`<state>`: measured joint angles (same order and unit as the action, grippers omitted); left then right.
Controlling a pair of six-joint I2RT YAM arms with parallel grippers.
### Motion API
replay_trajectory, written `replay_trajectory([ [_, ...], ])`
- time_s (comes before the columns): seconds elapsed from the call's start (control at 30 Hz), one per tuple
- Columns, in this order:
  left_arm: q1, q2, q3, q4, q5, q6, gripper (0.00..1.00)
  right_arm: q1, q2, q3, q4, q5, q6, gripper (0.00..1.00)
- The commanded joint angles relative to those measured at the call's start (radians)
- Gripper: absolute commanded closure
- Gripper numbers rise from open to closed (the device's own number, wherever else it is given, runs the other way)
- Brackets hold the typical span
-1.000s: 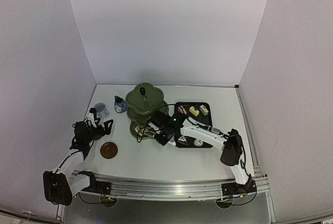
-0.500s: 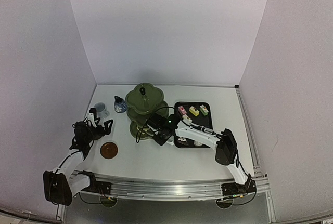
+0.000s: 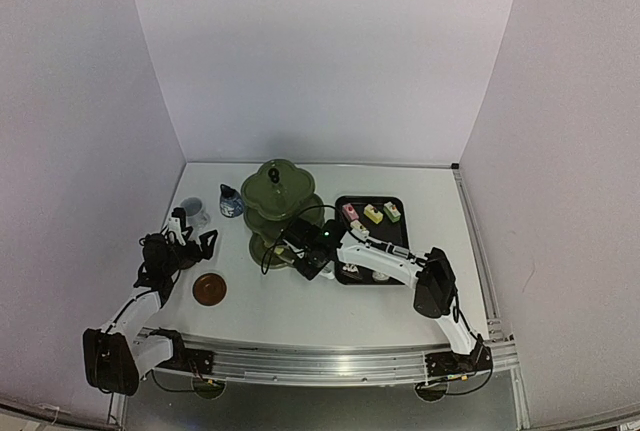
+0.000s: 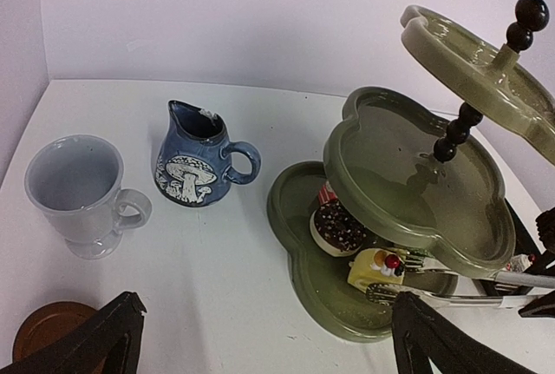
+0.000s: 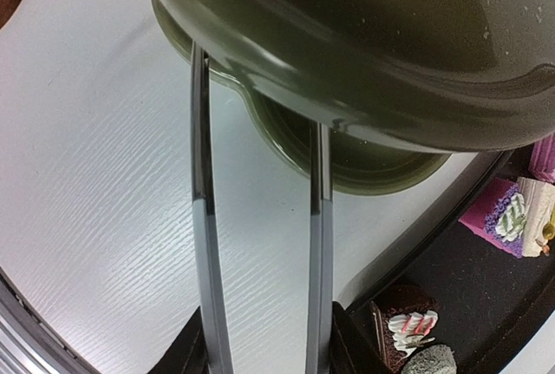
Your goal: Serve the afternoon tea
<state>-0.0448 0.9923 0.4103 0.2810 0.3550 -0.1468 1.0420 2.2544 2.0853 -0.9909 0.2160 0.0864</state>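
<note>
Metal tongs (image 5: 205,218) are clamped in the right hand (image 5: 264,348). Its dark fingers (image 5: 186,355) press on the outer sides of the two thin arms. The arms run forward a little apart and pass under the rim of the olive stand (image 5: 364,53).

Seen from the left wrist, the tongs' tips lie on the stand's lowest tier, one on each side of a yellow cake (image 4: 373,270). Whether they pinch it I cannot tell. A chocolate cake (image 4: 336,228) stands just beside the yellow one on the same tier.

The left hand (image 4: 264,326) hangs low over the white surface (image 4: 217,252) with its fingers spread wide, holding and touching nothing. Ahead of it, from left to right, stand the pale mug (image 4: 78,192), the blue pot (image 4: 195,166) with a mushroom on its side, and the stand. The three are near one another but apart. A brown coaster (image 4: 52,331) lies flat at the near left, by the hand's left finger.

From above, the black tray (image 3: 396,243) lies just right of the stand. Three cakes (image 3: 372,214) sit in a row along its far edge, and more lie towards its near edge, partly hidden by the right arm.
</note>
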Motion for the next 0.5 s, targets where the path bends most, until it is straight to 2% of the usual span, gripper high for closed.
replay_trajectory([
  [0.0,0.005,0.003,0.014,0.033,-0.003,0.016,0.00,0.000,-0.075,0.000,0.023,0.033,0.026,0.62],
  [0.47,0.005,0.009,0.016,0.031,0.003,0.013,0.00,0.000,-0.159,-0.084,0.013,0.028,0.062,0.62],
])
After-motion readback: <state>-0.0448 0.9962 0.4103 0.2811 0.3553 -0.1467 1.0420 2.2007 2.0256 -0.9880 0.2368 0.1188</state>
